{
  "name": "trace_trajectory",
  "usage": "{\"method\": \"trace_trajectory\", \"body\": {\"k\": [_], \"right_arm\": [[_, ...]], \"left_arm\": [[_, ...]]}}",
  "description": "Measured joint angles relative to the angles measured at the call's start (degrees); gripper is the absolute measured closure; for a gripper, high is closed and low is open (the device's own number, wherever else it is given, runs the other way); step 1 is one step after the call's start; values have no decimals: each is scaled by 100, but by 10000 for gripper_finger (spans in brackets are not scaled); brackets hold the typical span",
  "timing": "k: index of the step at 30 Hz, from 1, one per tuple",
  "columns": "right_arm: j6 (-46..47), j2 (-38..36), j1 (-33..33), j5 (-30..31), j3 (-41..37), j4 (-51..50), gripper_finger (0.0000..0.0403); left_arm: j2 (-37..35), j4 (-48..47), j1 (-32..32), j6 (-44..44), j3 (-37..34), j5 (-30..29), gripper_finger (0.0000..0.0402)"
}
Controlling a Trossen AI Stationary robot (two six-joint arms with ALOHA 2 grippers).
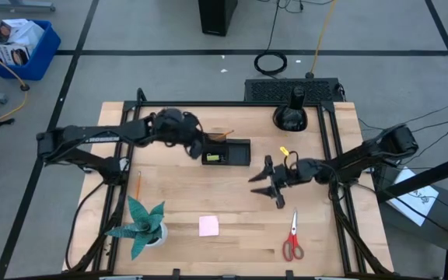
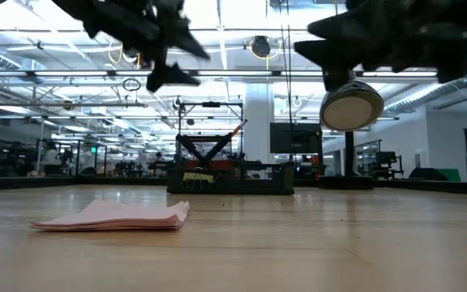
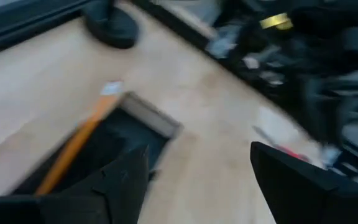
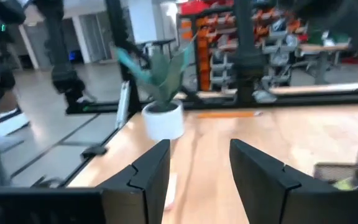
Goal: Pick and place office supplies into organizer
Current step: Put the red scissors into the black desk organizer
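Jaws spread on left gripper [image 3: 194,171] over black compartment organizer [image 1: 228,152], orange pencil [image 3: 73,146] inside | right gripper [image 4: 194,162] parted, empty, mid-surface | risk: leaning pencil snags on lift-off

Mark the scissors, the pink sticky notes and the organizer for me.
scissors [image 1: 292,241]: high view, where the red handles meet the blades.
pink sticky notes [image 1: 208,225]: high view, middle of the pad.
organizer [image 1: 238,152]: high view, its black right-hand compartment.
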Motion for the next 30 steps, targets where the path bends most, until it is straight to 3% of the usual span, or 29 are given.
{"method": "trace_trajectory", "body": {"k": [10, 16, 22, 30], "right_arm": [[195, -22, 1374, 1324, -4, -456, 245], [228, -22, 1668, 1099, -6, -393, 245], [852, -22, 1887, 844, -6, -477, 245], [877, 117, 2011, 1612, -6, -845, 245]], "left_arm": [[-688, 66, -1377, -22, 0, -46, 131], [-973, 126, -2045, -31, 0, -77, 131], [-1066, 172, -2390, -25, 0, -260, 131], [-1007, 47, -2598, 314, 0, -787, 131]]}}
